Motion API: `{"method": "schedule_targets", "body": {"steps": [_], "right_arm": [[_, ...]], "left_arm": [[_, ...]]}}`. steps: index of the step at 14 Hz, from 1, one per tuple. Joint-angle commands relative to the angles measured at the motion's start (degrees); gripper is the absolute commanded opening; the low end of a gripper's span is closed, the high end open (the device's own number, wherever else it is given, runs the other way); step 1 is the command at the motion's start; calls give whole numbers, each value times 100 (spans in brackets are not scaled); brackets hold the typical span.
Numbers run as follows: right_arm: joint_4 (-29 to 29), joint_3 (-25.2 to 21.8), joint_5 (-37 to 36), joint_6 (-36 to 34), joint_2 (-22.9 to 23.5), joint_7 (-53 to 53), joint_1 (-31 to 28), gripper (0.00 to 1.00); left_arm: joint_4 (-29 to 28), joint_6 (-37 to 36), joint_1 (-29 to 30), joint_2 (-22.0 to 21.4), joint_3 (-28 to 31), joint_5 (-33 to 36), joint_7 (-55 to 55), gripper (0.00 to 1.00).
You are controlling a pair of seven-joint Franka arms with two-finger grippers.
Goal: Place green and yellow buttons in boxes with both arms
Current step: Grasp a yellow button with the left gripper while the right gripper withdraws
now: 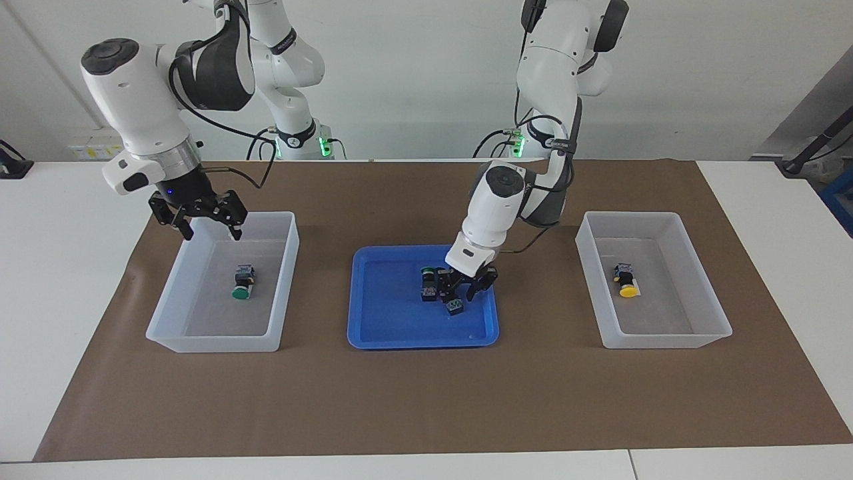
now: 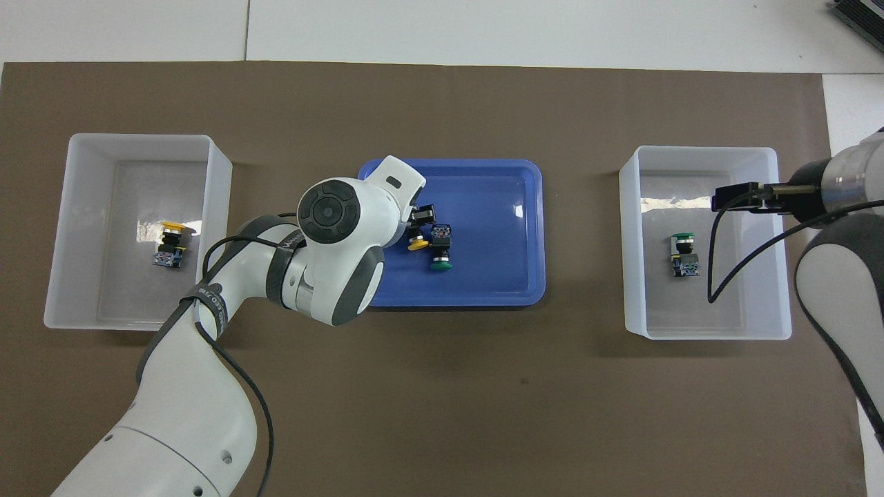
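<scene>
translucent sloped-wall bins; left end effector (image 1: pixel 466 291) down at blocky yellow button (image 2: pixel 416 242) in glossy blue tray (image 1: pixel 386 333); right end effector (image 1: pixel 208 227) wide.

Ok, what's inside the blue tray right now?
The blue tray holds a green button and a yellow button side by side. The left tool is down at the yellow one; whether it grips it is hidden by the arm.

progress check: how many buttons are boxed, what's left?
Two done: a green button lies in one box, a yellow button in the other box. Left gripper is down at the tray's yellow button; its green button remains. Right gripper, open, hangs over its box.
</scene>
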Motion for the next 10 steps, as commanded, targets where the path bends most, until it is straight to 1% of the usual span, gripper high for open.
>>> {"method": "schedule_targets", "body": {"steps": [1,3,5,7,9,10], "right_arm": [[76,156,136,-201,-55,77,-39,100],[365,201,75,-560,-55,173,-30,100],[664,201,22,-973,-55,182,-30,100],[919,201,-135,-1352,-55,173,-30,100],[991,219,-180,-1511,-55,182,5,100],[982,245,-163,-1503,-55,200,135,100]], "left_arm": [[-299,426,-155,-45,98,-61,-51,65],[-343,462,-182,-45,98,-61,-51,63],[-343,462,-199,-45,98,-61,-42,57],[-335,462,-226,-45,98,-61,-42,40],[-291,410,-200,-45,98,-61,-25,22],[-238,383,-173,-36,98,-61,-16,17]]}}
